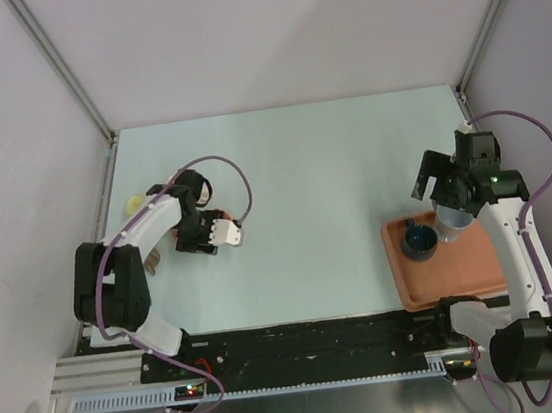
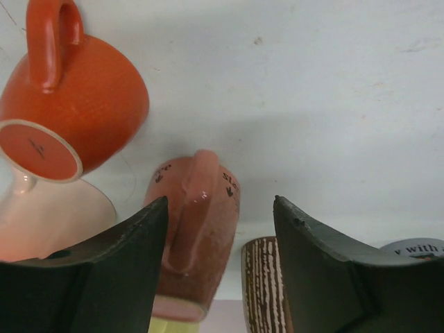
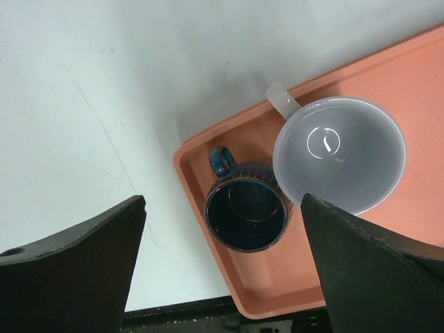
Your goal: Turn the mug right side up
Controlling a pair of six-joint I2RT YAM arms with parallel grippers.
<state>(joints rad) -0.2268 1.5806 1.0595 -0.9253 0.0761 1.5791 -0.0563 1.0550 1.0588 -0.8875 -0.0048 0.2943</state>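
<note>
In the left wrist view a pink mug [image 2: 201, 229] lies between my open left gripper [image 2: 220, 208] fingers, its handle and pale base towards the camera, closer to the left finger. An orange mug [image 2: 83, 104] sits tipped at the upper left, its base facing the camera. In the top view the left gripper [image 1: 202, 238] is low over this cluster and hides most of it. My right gripper [image 3: 222, 201] is open and empty, hovering above a dark blue mug [image 3: 246, 211] that stands upright on an orange tray [image 3: 201, 173].
A brown striped mug [image 2: 263, 284], a white mug with lettering [image 2: 416, 248] and a pale pink piece [image 2: 48, 222] crowd the left gripper. A whitish-grey cup [image 3: 340, 152] stands upright beside the blue mug on the tray [image 1: 465, 269]. Walls enclose the table.
</note>
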